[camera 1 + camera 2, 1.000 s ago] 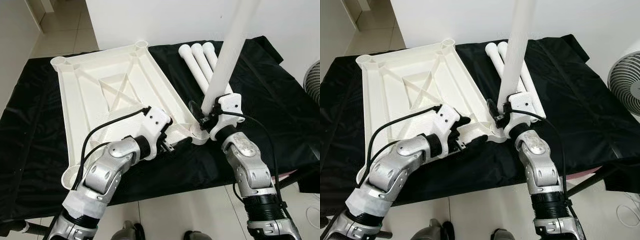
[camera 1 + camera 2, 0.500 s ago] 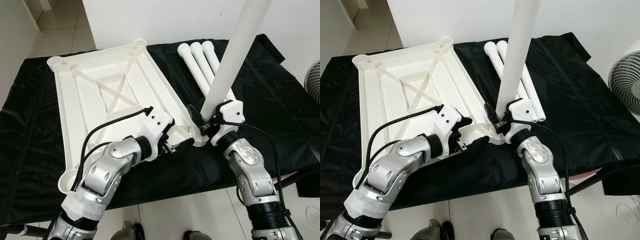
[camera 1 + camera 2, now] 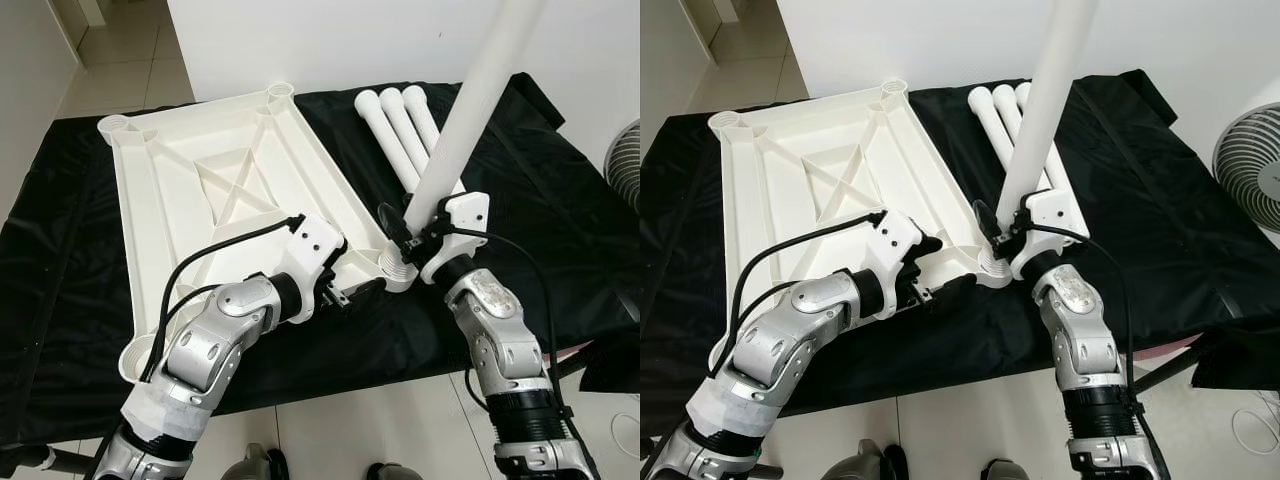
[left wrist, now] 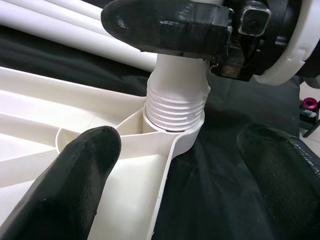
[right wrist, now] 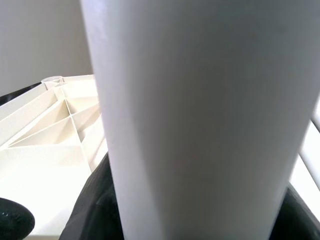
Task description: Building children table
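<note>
In right gripper (image 3: pixel 408 238): table leg (image 3: pixel 470 110), upright.

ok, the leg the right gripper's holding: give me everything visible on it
The leg is a plain white tube, plastic by the look, smooth, with a ribbed threaded end. It stands nearly upright, tilted, its top out of frame. The threaded end sits in the near corner socket of the upside-down tabletop, threads partly exposed. The right gripper clamps it just above the threads.

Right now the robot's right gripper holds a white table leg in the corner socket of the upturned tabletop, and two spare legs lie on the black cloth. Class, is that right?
Nearly. Three spare legs lie on the black cloth, not two, as the left eye view shows. The right gripper does hold the table leg in the tabletop's corner socket.
</note>
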Motion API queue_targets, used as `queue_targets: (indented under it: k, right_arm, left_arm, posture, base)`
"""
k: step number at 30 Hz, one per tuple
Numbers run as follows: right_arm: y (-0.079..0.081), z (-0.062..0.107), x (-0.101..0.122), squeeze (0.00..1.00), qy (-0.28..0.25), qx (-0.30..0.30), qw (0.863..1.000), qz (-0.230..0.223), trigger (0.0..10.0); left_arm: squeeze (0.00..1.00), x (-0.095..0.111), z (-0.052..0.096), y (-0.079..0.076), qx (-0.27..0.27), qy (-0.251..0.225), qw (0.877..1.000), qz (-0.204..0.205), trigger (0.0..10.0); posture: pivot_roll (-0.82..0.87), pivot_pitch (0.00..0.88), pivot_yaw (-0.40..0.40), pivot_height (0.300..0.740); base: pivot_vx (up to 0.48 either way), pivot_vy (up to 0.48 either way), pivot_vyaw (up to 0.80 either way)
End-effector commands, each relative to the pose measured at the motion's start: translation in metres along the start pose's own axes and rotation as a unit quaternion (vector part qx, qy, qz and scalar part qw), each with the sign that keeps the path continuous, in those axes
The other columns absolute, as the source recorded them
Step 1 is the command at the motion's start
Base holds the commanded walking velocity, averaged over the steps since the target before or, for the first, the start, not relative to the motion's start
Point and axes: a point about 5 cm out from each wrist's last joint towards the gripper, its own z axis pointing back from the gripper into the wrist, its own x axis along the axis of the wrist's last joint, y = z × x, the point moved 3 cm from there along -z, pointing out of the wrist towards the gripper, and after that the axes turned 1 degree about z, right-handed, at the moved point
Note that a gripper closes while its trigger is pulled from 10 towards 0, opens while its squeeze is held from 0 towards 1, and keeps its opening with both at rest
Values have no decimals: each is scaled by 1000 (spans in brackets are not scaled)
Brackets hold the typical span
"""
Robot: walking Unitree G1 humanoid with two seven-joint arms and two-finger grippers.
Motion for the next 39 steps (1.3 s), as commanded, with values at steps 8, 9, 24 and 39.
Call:
queue_targets:
  k: [8, 9, 24, 39]
  right_arm:
    - [-4, 4, -40, 0, 94, -15, 995, -19, 10000]
    - [-2, 2, -40, 0, 96, -9, 995, -16, 10000]
    - [20, 9, -33, 0, 60, 63, 994, 72, 10000]
    - [5, 26, -34, 0, -6, 13, 1000, 0, 10000]
  left_arm:
    - [0, 0, 2, -2, 2, 0, 1000, 2, 10000]
    - [0, 0, 2, -2, 3, 0, 1000, 3, 10000]
    - [0, 0, 3, -2, 7, 1, 1000, 8, 10000]
    - [0, 1, 3, -3, 3, 2, 1000, 9, 10000]
  posture:
    - [-85, 146, 64, 740]
    - [-84, 146, 64, 740]
    - [-82, 146, 60, 740]
    - [-83, 139, 60, 740]
  base:
    - [0, 0, 0]
    - [0, 0, 0]
    - [0, 0, 0]
    - [0, 0, 0]
